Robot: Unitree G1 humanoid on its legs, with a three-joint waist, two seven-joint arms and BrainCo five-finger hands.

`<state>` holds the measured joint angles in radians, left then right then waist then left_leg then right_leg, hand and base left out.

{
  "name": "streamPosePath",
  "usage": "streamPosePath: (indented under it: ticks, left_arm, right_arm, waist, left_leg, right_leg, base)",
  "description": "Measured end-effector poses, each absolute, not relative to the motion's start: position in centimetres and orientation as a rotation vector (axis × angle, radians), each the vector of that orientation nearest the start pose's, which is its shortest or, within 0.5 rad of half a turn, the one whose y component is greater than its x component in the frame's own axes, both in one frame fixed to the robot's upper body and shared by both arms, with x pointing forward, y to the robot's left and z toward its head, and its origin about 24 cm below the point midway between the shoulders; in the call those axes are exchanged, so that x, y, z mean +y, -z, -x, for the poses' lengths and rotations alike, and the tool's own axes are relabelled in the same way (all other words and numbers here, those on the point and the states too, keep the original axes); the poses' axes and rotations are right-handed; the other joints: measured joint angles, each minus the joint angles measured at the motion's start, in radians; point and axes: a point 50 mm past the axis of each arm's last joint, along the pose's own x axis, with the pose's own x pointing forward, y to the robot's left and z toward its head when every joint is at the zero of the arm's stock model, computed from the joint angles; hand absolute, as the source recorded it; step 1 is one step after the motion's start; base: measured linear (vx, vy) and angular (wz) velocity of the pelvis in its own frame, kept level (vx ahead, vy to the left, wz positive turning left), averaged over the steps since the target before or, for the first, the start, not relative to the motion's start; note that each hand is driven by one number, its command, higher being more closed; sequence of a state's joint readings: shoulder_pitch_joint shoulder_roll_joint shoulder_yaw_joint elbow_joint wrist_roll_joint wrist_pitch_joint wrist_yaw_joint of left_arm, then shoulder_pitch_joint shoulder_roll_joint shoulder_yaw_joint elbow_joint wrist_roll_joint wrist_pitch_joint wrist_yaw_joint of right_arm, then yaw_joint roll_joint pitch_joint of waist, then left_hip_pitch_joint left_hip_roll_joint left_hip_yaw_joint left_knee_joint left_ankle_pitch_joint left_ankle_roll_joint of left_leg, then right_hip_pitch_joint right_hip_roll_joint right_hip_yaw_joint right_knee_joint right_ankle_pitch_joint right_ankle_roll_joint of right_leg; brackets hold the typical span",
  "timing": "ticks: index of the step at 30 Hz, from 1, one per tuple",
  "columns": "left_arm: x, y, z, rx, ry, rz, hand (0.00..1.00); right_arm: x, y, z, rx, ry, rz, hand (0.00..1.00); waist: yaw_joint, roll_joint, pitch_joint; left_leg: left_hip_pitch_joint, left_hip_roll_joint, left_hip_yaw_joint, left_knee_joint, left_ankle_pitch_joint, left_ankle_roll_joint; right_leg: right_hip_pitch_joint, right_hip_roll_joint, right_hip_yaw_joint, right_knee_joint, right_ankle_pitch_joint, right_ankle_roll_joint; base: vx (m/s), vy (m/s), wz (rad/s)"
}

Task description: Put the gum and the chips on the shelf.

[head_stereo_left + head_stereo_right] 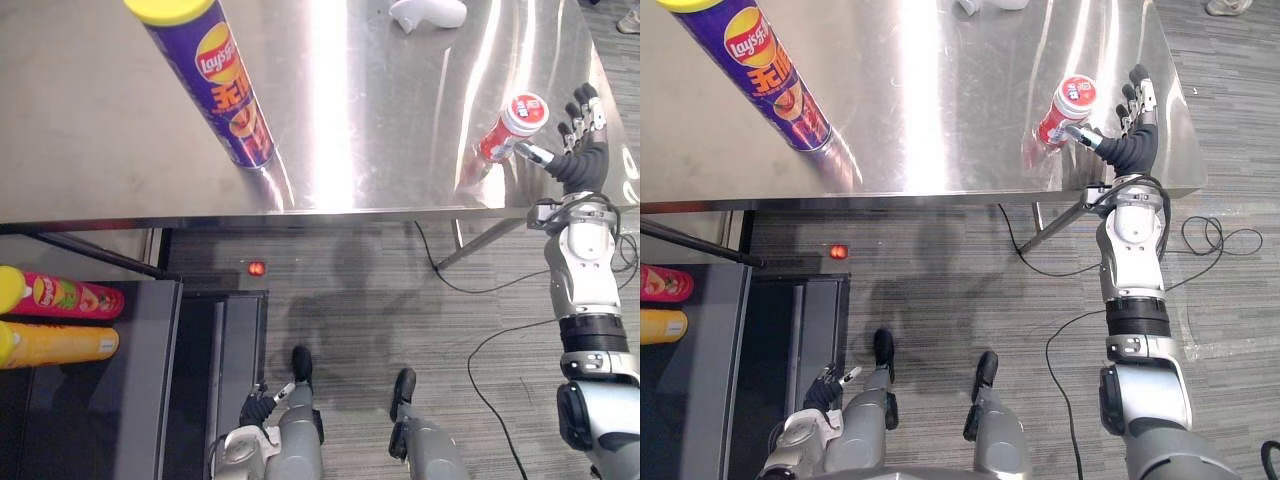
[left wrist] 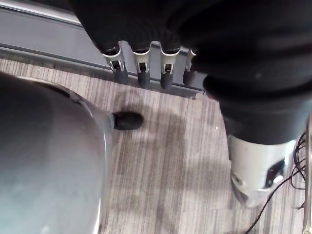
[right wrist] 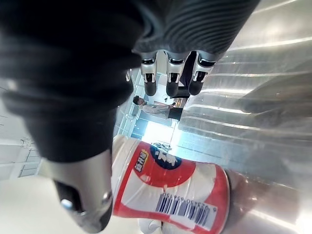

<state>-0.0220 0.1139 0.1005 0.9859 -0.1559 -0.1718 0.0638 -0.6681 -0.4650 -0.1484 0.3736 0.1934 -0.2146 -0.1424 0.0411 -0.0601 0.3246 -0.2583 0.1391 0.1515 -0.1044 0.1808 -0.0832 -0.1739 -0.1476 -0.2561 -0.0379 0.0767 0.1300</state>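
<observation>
Right hand (image 1: 578,135) stands open beside the gum bottle (image 1: 512,126) near the table (image 1: 380,120) edge, thumb alongside it, apparently lining up a grasp. Chips can (image 1: 215,75) upright, untouched. Left hand (image 1: 256,406) hangs open.

Bright overhead light struck the steel desk (image 1: 90,150), leaving a broad white glare band down its middle and thinner streaks toward its right end. The purple chips can (image 1: 222,88) threw a faint mirrored reflection at its base. The carpeted floor (image 1: 380,290) below lay dimmer, and the shelf (image 1: 160,380) was darkest.
</observation>
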Motion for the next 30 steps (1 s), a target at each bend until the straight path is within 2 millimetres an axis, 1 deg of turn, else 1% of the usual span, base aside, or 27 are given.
streamPosePath:
  ticks: [5, 10, 11, 14, 18, 23, 30]
  left_arm:
    - [21.1, 13.0, -16.1, 0.773, -0.268, 0.030, 0.00]
    - [21.0, 13.0, -16.2, 0.771, -0.267, 0.030, 0.00]
    - [21.0, 12.9, -16.3, 0.770, -0.267, 0.030, 0.00]
    - [21.0, 12.8, -16.5, 0.764, -0.265, 0.030, 0.00]
    - [21.0, 12.8, -16.6, 0.761, -0.267, 0.029, 0.00]
    - [20.9, 12.7, -16.9, 0.755, -0.267, 0.026, 0.00]
    - [20.9, 12.7, -16.9, 0.754, -0.263, 0.022, 0.00]
  right_arm:
    - [-24.7, -22.6, -34.7, -0.603, 0.258, 0.143, 0.00]
    - [-24.5, -22.8, -35.1, -0.598, 0.252, 0.143, 0.00]
    - [-24.6, -22.8, -35.2, -0.590, 0.255, 0.141, 1.00]
    - [-24.5, -22.8, -35.3, -0.588, 0.255, 0.140, 1.00]
    - [-24.0, -23.2, -36.0, -0.577, 0.242, 0.146, 1.00]
    - [-23.9, -23.3, -36.3, -0.569, 0.251, 0.175, 1.00]
    - [-23.5, -23.2, -36.4, -0.571, 0.241, 0.166, 1.00]
  waist:
    - [0.005, 0.000, 0.000]
    - [0.007, 0.000, 0.000]
    - [0.009, 0.000, 0.000]
    - [0.019, 0.000, 0.000]
    - [0.024, -0.002, 0.001]
    - [0.043, -0.003, 0.002]
    - [0.045, -0.005, 0.003]
  left_leg:
    - [-0.002, 0.003, 0.000, 0.000, 0.000, -0.001]
    - [-0.006, 0.003, -0.002, 0.000, 0.000, -0.001]
    - [-0.009, 0.003, -0.005, 0.000, 0.000, -0.001]
    - [-0.018, 0.003, -0.013, 0.000, 0.001, -0.001]
    - [-0.021, 0.002, -0.021, 0.000, 0.001, -0.002]
    - [-0.023, 0.002, -0.025, 0.000, 0.001, -0.002]
    - [-0.024, 0.000, -0.027, 0.000, 0.002, -0.002]
  right_leg:
    - [0.000, 0.004, -0.001, -0.004, 0.000, 0.000]
    - [0.001, 0.005, -0.005, -0.012, 0.000, 0.000]
    - [0.001, 0.006, -0.008, -0.013, 0.000, 0.000]
    - [-0.002, 0.007, -0.015, -0.015, 0.000, 0.000]
    - [0.000, 0.006, -0.022, -0.015, 0.000, 0.000]
    - [0.000, 0.006, -0.025, -0.015, 0.000, 0.000]
    - [0.000, 0.005, -0.027, -0.015, 0.000, 0.000]
  base:
    - [0.00, 0.000, 0.00]
    - [0.01, -0.001, 0.01]
    - [0.03, -0.006, 0.07]
    - [0.03, -0.003, 0.07]
    - [0.01, 0.004, 0.06]
    - [0.00, 0.002, 0.01]
    - [0.00, 0.000, 0.00]
